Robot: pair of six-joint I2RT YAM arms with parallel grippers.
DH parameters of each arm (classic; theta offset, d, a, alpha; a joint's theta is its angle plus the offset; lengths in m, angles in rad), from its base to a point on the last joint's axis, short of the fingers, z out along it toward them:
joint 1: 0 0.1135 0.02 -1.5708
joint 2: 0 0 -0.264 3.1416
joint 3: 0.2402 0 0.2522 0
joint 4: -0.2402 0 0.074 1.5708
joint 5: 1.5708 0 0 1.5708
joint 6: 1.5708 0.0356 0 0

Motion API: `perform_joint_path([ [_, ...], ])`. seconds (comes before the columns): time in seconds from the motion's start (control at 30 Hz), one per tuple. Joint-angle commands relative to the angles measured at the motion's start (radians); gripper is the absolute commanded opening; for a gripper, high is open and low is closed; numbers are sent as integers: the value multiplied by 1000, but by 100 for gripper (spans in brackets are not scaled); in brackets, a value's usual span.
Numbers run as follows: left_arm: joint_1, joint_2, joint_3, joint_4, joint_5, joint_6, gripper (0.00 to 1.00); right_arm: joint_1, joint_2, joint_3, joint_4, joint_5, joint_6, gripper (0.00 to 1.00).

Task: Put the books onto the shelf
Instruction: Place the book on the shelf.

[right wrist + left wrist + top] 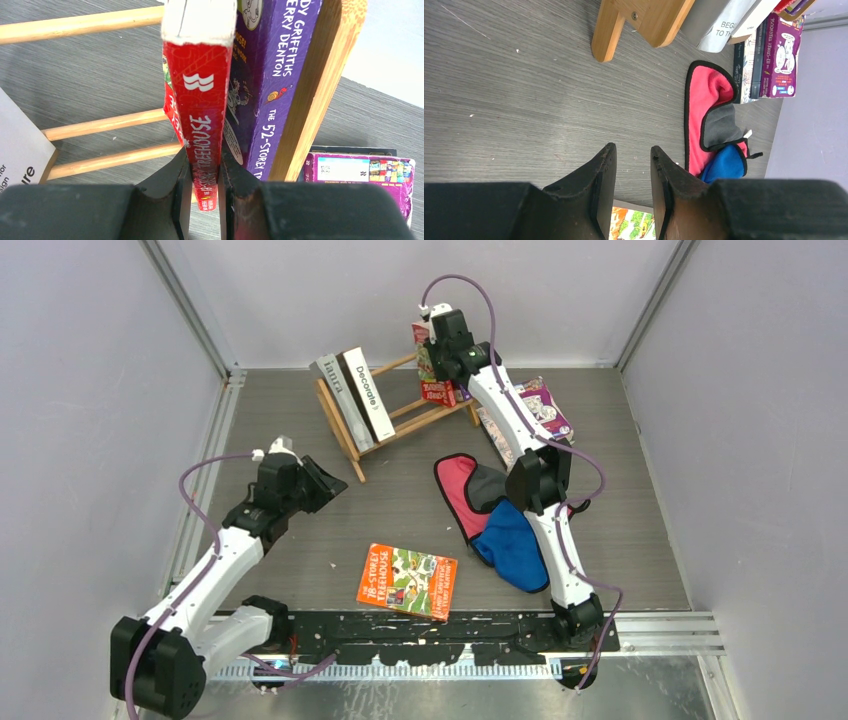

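Right pincer (204,175) clamps red book (200,100) in shelf (325,75), seemingly upright; left pincer (633,170) narrowly parted, empty

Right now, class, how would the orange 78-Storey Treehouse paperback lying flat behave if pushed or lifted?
The orange 78-Storey Treehouse paperback looks thin, so probably light and slightly bendy if lifted by one edge. Lying flat on the smooth-looking table, it would likely slide rather than tip.
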State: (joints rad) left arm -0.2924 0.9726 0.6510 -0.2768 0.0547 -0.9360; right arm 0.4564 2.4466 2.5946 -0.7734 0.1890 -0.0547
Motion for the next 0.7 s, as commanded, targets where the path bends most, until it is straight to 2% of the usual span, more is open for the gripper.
perform_joint_path([
  [0.0,7,4,-4,68,24,-5,32,0,-30,16,49,41,-16,23],
  [0.03,6,6,-4,70,25,-7,32,0,-33,8,53,40,-14,29],
  [0.13,6,4,-9,74,28,-12,32,1,-47,-24,71,40,-11,37],
  [0.47,7,-11,-13,70,30,-21,32,0,-82,-56,82,39,-2,39],
  [0.57,7,-17,-17,69,31,-26,32,1,-95,-71,89,30,5,35],
  [0.67,7,-20,-17,66,31,-29,32,0,-92,-56,78,25,9,20],
])
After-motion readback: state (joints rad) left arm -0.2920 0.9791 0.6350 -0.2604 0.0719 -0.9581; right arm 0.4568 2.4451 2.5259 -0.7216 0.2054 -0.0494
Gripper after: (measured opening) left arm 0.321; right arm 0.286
